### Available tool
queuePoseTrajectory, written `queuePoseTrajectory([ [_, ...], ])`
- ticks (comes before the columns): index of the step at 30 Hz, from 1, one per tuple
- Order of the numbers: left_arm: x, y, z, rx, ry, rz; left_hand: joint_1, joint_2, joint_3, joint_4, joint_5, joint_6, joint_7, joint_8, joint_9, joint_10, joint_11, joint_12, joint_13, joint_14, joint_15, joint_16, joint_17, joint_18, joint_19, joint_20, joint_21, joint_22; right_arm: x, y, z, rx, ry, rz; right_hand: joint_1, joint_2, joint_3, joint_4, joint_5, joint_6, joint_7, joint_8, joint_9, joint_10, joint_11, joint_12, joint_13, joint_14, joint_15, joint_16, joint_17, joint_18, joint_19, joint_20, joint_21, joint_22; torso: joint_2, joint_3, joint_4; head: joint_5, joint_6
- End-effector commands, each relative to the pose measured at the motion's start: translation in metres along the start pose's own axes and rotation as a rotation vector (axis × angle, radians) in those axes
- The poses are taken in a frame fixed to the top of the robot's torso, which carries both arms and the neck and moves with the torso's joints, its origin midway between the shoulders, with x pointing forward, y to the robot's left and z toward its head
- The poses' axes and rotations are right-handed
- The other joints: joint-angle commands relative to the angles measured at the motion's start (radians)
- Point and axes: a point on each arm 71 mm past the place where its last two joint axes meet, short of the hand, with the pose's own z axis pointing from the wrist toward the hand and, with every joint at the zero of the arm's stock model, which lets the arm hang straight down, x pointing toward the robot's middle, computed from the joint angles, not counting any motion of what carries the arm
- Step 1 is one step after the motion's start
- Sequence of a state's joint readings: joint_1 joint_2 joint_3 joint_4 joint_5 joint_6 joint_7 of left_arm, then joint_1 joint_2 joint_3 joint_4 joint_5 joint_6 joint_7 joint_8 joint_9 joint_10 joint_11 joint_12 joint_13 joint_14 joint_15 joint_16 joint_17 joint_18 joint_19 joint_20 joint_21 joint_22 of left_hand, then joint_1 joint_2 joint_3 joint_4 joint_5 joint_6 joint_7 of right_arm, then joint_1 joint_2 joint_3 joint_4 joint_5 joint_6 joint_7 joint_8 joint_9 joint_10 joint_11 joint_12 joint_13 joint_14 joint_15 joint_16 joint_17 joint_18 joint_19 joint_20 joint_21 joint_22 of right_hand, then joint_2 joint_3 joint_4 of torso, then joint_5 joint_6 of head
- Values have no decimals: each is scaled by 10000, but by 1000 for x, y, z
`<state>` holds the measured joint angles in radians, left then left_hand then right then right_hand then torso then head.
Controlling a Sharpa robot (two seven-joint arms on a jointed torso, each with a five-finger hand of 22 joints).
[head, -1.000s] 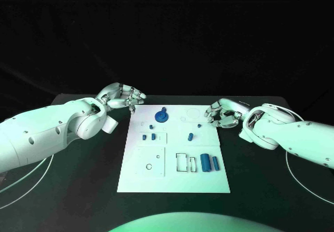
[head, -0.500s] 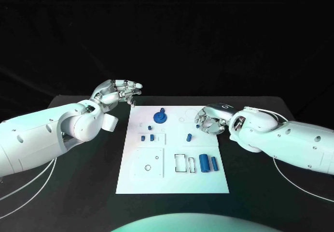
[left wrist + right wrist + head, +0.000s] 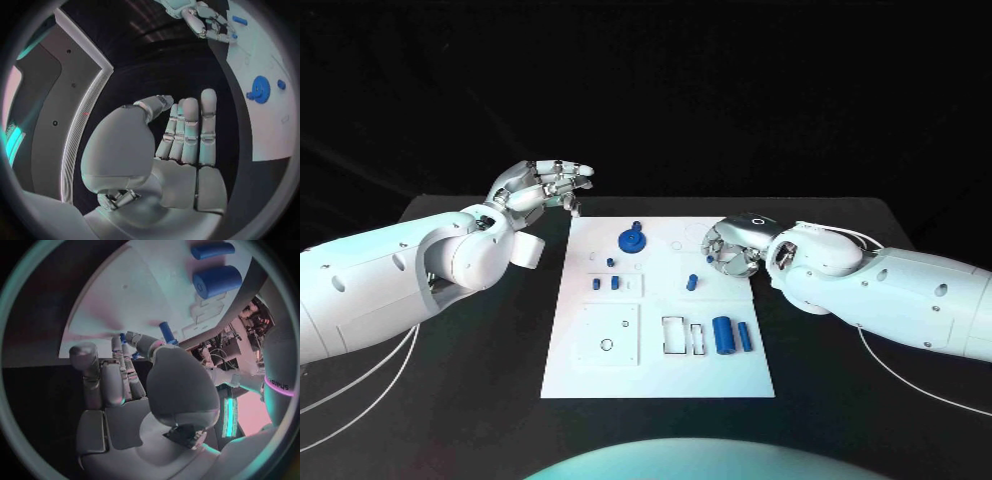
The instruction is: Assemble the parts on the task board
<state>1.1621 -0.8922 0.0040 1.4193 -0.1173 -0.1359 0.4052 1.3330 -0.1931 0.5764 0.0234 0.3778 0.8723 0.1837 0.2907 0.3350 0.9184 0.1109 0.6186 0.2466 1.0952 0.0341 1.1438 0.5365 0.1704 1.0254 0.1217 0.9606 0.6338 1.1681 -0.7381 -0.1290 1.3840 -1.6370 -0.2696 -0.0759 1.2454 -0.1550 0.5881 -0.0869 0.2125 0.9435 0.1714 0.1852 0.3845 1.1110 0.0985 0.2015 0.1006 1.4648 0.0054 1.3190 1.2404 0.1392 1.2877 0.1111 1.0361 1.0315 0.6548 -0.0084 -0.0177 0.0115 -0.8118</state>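
Hovering over the task board (image 3: 661, 370) on the desk (image 3: 473, 380), the right hand (image 3: 733, 247) reaches with loosely spread fingers, holding nothing; the left hand (image 3: 542, 185) is raised, empty, fingers extended. Most blue parts (image 3: 727, 335) lie loose: assembly seems barely begun.

The white task board (image 3: 661, 360) lies flat mid-table. Near its far edge lies a blue gear (image 3: 633, 240). Small blue pegs (image 3: 606, 283) stand mid-board, another (image 3: 691, 283) beside them. A thick blue cylinder (image 3: 726, 335) and slimmer one (image 3: 747, 338) lie near its right edge.
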Motion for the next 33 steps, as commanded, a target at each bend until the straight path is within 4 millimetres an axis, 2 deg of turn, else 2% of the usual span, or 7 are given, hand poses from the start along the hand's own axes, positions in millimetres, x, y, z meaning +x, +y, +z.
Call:
queuePoseTrajectory([
  [1,2,-2,0,142,145,-230,-25,51,-73,-12,-18,-68,-6,6,-12,-95,-16,64,-6,-65,-20,-37,-14,147,-39,7,-71,-16,4,-1,1,171,246,-459,35,64,63,-1,-65,77,-5,21,21,92,-8,-4,19,543,59,69,39,-129,88,-5,89,59,-5,7,-22,4,-7],
  [10,3,-1,0,60,208,-258,-35,48,-89,-9,-24,-93,3,-2,-16,-120,-7,64,-11,-65,-13,-34,-18,146,-31,13,-86,-28,12,1,4,187,415,-507,78,129,127,2,-123,212,-46,93,78,247,-55,83,82,537,32,189,100,-149,120,-17,268,245,5,22,-3,16,-47],
  [15,3,-1,0,22,214,-259,-40,49,-97,-8,-28,-107,8,-6,-18,-136,-2,63,-14,-64,-8,-31,-20,146,-27,16,-95,-35,15,1,5,243,530,-513,153,214,154,-20,-231,401,-128,215,162,451,-140,210,181,531,-31,285,142,-163,139,-59,411,399,-6,14,-19,18,-65],
  [19,3,-1,0,-21,209,-249,-39,50,-103,-10,-32,-121,11,-10,-20,-151,2,63,-17,-62,-5,-27,-21,146,-21,19,-103,-41,17,0,5,349,654,-614,266,346,173,-75,-575,682,-264,419,305,724,-281,397,367,523,-142,383,161,-214,241,-152,703,709,-9,14,-22,15,-81],
  [24,3,0,0,-70,233,-249,-34,51,-107,-15,-35,-131,14,-13,-22,-162,4,63,-19,-59,-4,-24,-22,146,-16,20,-108,-45,20,1,4,427,741,-792,347,408,191,-142,-725,876,-357,577,425,891,-376,518,512,536,-217,478,214,-265,352,-217,950,970,-11,13,-22,1,-102],
  [33,4,0,0,-171,293,-238,-23,58,-109,-24,-22,-155,21,-19,-26,-189,11,63,-25,-57,0,-18,-25,147,-6,24,-120,-55,23,4,4,541,829,-1112,353,414,185,-166,-866,913,-379,626,477,914,-397,537,574,531,-241,482,172,-282,379,-244,1028,1058,-17,6,-7,-14,-127],
])
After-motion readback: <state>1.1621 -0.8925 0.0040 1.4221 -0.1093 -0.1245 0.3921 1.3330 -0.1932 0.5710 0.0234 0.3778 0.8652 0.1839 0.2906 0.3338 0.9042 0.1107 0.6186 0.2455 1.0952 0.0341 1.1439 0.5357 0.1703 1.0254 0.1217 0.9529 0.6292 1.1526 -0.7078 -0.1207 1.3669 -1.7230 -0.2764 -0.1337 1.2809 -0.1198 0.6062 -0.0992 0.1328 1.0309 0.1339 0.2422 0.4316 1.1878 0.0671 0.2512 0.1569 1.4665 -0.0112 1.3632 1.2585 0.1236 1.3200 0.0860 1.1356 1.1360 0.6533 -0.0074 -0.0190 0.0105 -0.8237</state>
